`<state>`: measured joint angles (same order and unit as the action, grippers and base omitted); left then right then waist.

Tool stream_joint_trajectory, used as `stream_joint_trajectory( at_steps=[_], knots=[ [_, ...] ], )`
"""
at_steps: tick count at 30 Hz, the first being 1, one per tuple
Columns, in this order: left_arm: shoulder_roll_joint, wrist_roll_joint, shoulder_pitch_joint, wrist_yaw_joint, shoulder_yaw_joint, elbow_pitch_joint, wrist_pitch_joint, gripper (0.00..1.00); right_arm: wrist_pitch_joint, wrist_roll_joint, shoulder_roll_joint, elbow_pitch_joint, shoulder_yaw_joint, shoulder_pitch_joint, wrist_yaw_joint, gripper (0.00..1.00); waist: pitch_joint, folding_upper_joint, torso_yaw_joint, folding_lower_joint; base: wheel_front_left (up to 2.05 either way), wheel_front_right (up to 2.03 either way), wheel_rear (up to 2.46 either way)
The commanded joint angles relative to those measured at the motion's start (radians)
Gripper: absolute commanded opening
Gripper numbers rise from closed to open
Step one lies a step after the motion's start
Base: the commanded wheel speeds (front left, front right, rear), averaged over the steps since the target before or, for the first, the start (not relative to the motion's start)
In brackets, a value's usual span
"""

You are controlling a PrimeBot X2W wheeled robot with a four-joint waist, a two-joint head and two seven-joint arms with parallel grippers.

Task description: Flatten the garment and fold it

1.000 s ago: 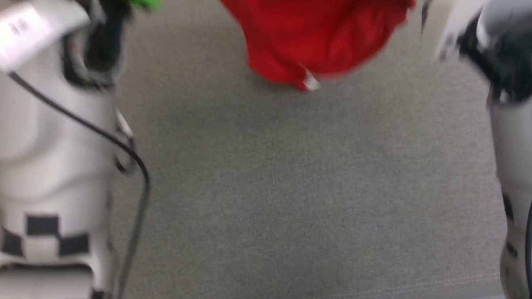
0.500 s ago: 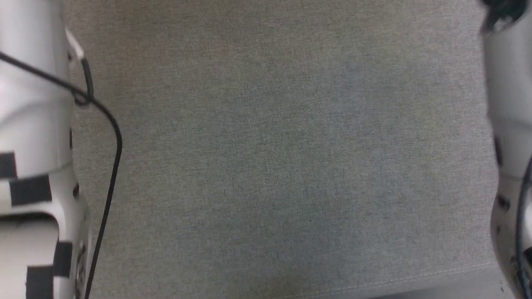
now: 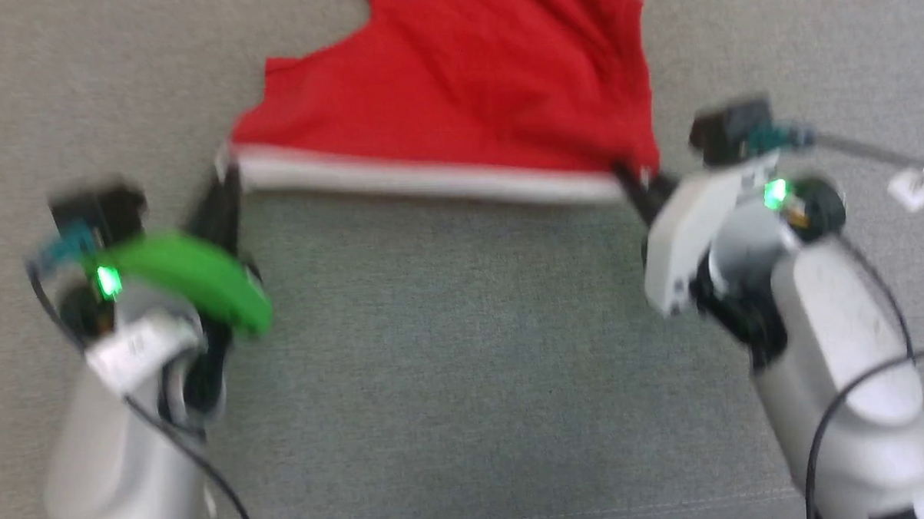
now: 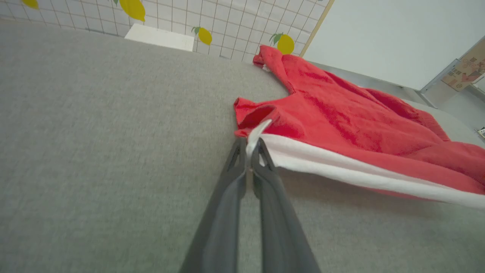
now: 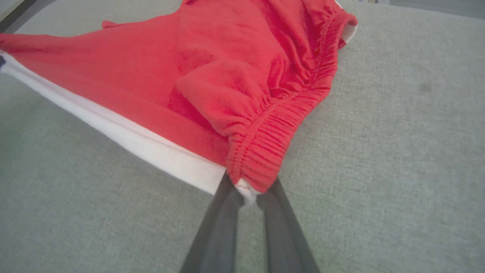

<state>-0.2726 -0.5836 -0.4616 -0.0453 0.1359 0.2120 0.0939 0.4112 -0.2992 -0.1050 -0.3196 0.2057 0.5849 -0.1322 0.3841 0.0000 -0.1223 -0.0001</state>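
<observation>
The red garment with a white trim band lies on the grey cloth surface, its near edge stretched taut between my two grippers. My left gripper is shut on the trim's left corner; in the left wrist view the white band runs from the pinched fingertips off to the right. My right gripper is shut on the right corner, where the right wrist view shows the gathered elastic waistband bunched over the fingertips.
The grey cloth surface has a stitched front edge near me. Behind it stands a white grid wall with yellow lemon stickers and a white box. Cables trail from both forearms.
My arms have moved a lot: the garment and both grippers were out of the head camera's view half a second ago and now sit in its upper half, with the garment's edge pulled straight.
</observation>
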Motion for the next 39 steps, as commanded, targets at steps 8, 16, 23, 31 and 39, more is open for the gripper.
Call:
stream_joint_trajectory(
  at_steps=[8,16,23,31,39],
  knots=[
    [0.013,-0.094,0.364,0.080,0.007,-0.164,0.170,0.00,0.112,0.007,-0.006,0.201,-0.079,-0.330,0.002,0.00,-0.155,0.0000,0.086,0.0001,0.00,0.00,0.00],
    [-0.009,-0.146,0.582,0.123,0.054,-0.313,0.336,0.00,0.279,0.068,0.020,0.416,-0.175,-0.607,0.002,0.00,-0.206,0.0000,0.114,0.0001,0.00,0.00,0.00],
    [-0.005,-0.117,0.588,0.107,0.067,-0.418,0.282,0.00,0.310,0.068,0.045,0.539,-0.211,-0.714,0.002,0.00,-0.201,0.0000,0.100,0.0001,0.00,0.00,0.00],
    [0.031,0.009,0.355,0.060,0.094,-0.361,0.106,0.00,0.224,0.055,0.054,0.549,-0.163,-0.617,0.002,0.00,-0.145,0.0000,0.041,0.0001,0.00,0.00,0.00],
    [0.057,0.128,0.020,0.047,0.135,-0.153,0.042,0.00,0.171,0.025,0.055,0.502,-0.130,-0.442,0.002,0.00,-0.058,0.0000,-0.022,0.0001,0.00,0.00,0.00]
  ],
)
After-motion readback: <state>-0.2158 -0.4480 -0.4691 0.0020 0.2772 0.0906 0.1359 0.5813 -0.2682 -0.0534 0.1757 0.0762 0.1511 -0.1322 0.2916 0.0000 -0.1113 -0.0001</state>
